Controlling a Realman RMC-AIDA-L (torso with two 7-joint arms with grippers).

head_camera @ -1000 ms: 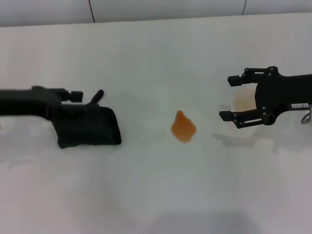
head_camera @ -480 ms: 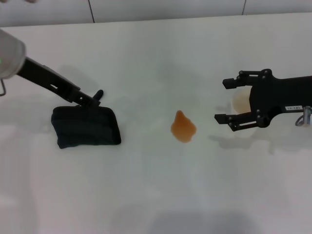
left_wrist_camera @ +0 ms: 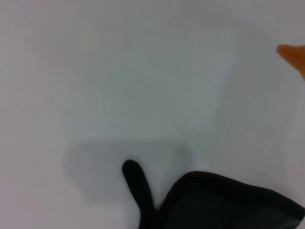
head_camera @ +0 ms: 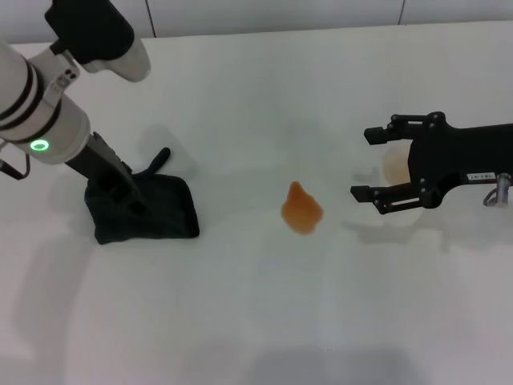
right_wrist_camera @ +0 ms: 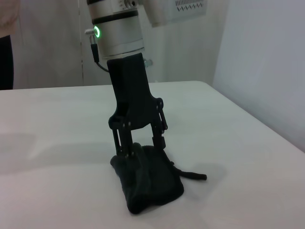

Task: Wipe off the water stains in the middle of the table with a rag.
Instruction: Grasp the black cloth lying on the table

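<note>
The black rag (head_camera: 156, 212) lies folded on the left of the white table (head_camera: 256, 305), its narrow tail (head_camera: 160, 158) pointing to the far side. My left gripper (head_camera: 120, 192) points straight down at the rag's left part. In the right wrist view its fingers (right_wrist_camera: 159, 136) stand apart, tips on the rag (right_wrist_camera: 147, 186); it is open. The orange water stain (head_camera: 301, 210) sits mid-table, well right of the rag, and shows at the edge of the left wrist view (left_wrist_camera: 291, 54) beyond the rag (left_wrist_camera: 228, 202). My right gripper (head_camera: 367, 163) hovers open to the right of the stain.
A translucent white cup (head_camera: 396, 164) stands just behind the right gripper's open fingers. A wall with tile seams (head_camera: 152, 16) runs along the table's far edge. In the right wrist view the table's edge (right_wrist_camera: 257, 119) falls off beside the rag.
The left arm has swung from reaching level above the rag to standing upright with its gripper pointing down on the rag. The right gripper has drifted slightly towards the stain.
</note>
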